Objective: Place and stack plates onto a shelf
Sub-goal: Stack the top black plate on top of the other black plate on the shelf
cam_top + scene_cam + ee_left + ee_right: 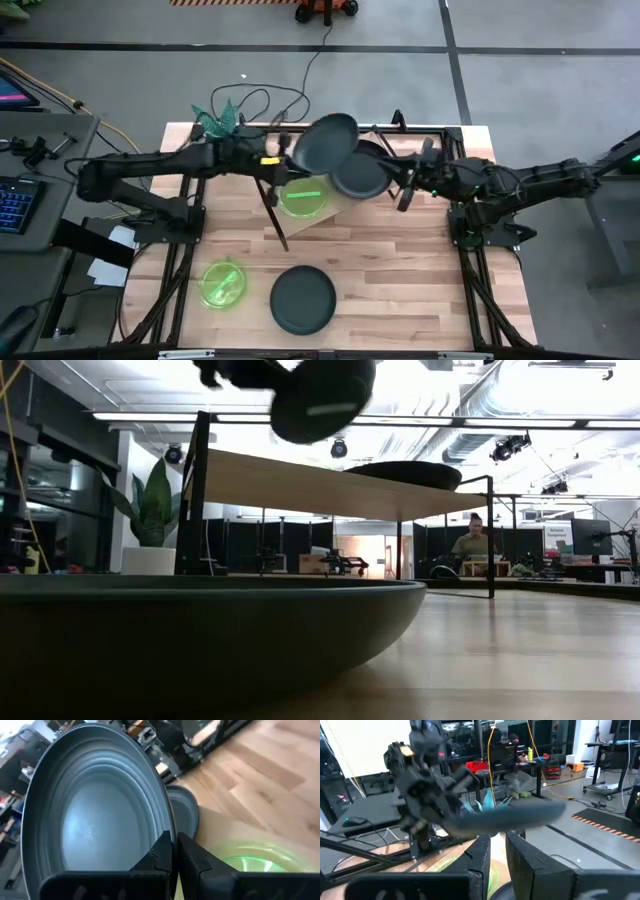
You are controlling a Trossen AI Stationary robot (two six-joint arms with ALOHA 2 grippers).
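Observation:
My left gripper (174,851) is shut on a dark grey plate (325,141) held in the air over the shelf (420,205), tilted; it shows above the board in the low view (322,400). A second dark plate (360,176) and a green plate (303,196) lie flat on the shelf board. My right gripper (404,188) hovers at the right rim of the shelf's dark plate, its fingers (481,857) a narrow gap apart with nothing between the tips. Another green plate (224,283) and dark plate (303,298) lie on the table. My left gripper pinches the dark plate's rim (167,827) between its two fingers, one on the hollow inner face and one on the outer face. It comes from the table's left. The plate is lifted clear and stands tilted above the shelf.
A potted green plant (218,122) stands at the table's far left corner beside cables. The shelf's black legs (196,490) rise from the table. The near dark plate (200,630) fills the low view's foreground. A person (474,540) sits far back in the room.

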